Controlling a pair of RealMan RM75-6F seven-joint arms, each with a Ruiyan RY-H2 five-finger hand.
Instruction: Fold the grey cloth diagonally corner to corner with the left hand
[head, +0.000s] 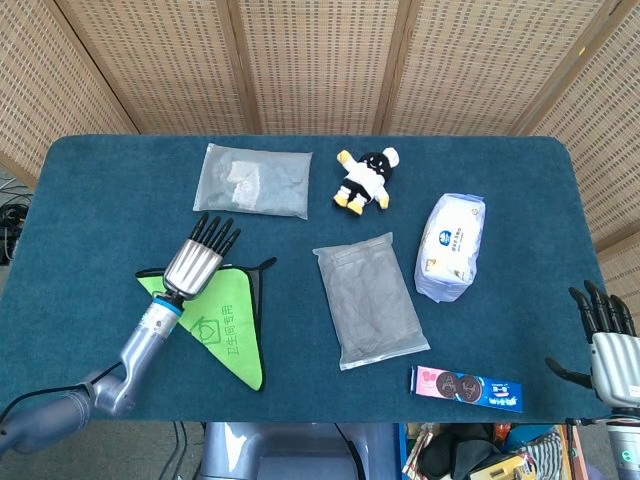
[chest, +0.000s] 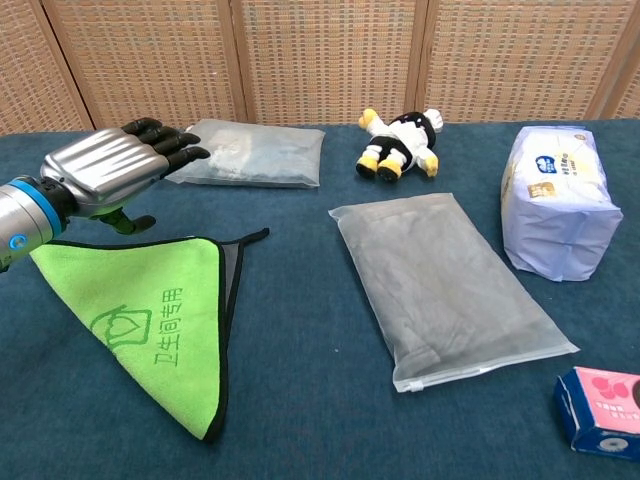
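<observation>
The cloth (head: 225, 325) (chest: 150, 310) lies flat on the blue table as a green triangle with a printed logo. A narrow strip of its grey side (chest: 232, 275) shows along the right edge. My left hand (head: 197, 262) (chest: 105, 170) hovers over the cloth's far left corner with fingers stretched out and nothing in it. The thumb hangs just above the cloth's top edge. My right hand (head: 605, 340) stays beyond the table's near right edge, fingers spread and empty; only the head view shows it.
A clear bag of grey fabric (head: 368, 300) (chest: 445, 285) lies at centre, another clear bag (head: 252, 180) (chest: 250, 152) at the back left. A plush toy (head: 367, 180) (chest: 400, 143), a wipes pack (head: 452, 246) (chest: 555, 200) and a cookie box (head: 466, 387) (chest: 603, 412) sit to the right.
</observation>
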